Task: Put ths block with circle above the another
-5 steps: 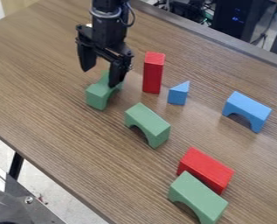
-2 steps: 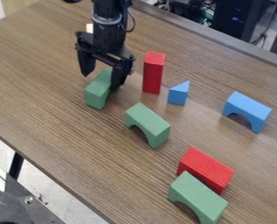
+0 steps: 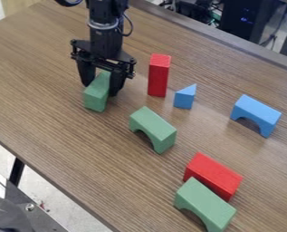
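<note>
Table (image 3: 36, 68) first, as the broad wooden ground of the work; the black arm (image 3: 106, 27) hangs over its upper left part. At the arm's lower end, the gripper (image 3: 101, 86) is narrowed to about the width of one green block (image 3: 96, 96), a finger on each long side, and seems to have hold of it. Whether that block bears weight on the wood or is just off it, the view does not settle.

The step in hand looks like the grasp, with the stacking not yet done. The task's circle presumably means the curved cut-out of an arch. The green arch (image 3: 153, 127) nearest the gripper, toward the middle, seems the likeliest base, though the green arch (image 3: 206, 204) near the bottom and the blue arch (image 3: 257, 112) at the right could also be meant.

The next move calls for a straight lift, enough to clear that base, then a short carry and a turn to match its slant before lowering. An off-centre release could tip the upper block.

Smaller matters come last: the upright red block (image 3: 159, 74) and the little blue wedge (image 3: 184, 97) stand near the likely path, so a wide swing might knock them.
</note>
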Controlling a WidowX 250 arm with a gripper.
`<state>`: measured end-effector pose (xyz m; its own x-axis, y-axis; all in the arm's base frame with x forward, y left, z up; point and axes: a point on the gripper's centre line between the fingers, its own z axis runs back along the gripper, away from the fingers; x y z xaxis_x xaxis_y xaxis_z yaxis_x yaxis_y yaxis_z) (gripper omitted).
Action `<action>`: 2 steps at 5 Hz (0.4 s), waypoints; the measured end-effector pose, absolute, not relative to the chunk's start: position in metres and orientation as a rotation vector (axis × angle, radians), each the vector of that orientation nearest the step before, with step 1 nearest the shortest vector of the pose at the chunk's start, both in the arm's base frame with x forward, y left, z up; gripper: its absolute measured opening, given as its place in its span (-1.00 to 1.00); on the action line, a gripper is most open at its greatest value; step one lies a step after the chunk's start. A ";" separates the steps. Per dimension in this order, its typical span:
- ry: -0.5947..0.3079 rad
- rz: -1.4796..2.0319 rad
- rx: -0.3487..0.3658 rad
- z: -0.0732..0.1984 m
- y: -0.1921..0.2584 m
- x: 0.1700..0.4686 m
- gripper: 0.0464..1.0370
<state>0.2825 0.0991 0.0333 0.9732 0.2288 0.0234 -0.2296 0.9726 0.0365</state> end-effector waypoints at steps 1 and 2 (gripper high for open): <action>0.001 0.229 0.020 0.042 0.100 0.276 0.09; -0.012 0.250 0.024 0.069 0.102 0.279 0.09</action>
<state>0.2788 0.1023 0.0692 0.9689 0.2470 0.0150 -0.2473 0.9687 0.0225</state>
